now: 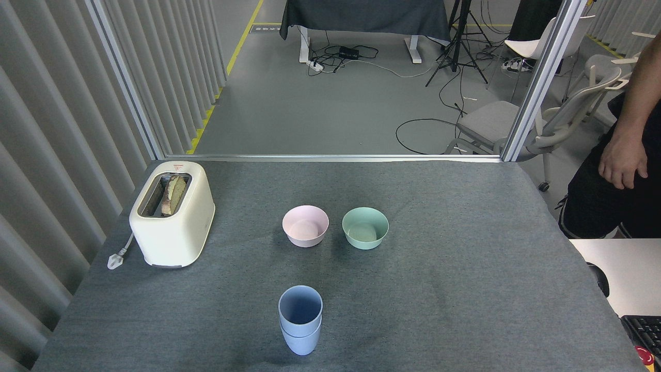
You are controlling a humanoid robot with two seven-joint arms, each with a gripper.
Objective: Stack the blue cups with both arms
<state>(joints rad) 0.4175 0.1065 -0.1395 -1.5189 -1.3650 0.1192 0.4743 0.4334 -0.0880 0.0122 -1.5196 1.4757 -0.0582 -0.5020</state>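
**Cups nested, both grippers out of frame**

The blue cups (300, 319) are standing as one stack near the front edge of the counter (465, 289), one seated inside the other; the seam between the two rims is showing as a line about halfway down the stack. The stack is upright and nothing is touching it. I am reading the task as done, or all but done, since the two tumblers are sitting as a single unit.

No arm is showing anywhere in the view. Neither gripper is visible, so whether either is spread or pressed together cannot be told from here.

Containers, back to front:
- Pink bowl (305, 226) and green bowl (365, 228) are sitting side by side at mid-counter, close but apart, well behind the stack. Both are looking empty.
- The upper cup's mouth is open and shadowed; nothing is visible inside.
- Toaster (172, 214) is standing at the left, with a slice of bread (172, 194) sticking up from its slot. Its plug (115, 258) is lying loose on the counter, not connected to anything.

The bowls are probably distractors, being left clear of the working spot.

A person is standing off the right side of the counter, a hand (622, 161) hanging near its far corner, well apart from the cups.
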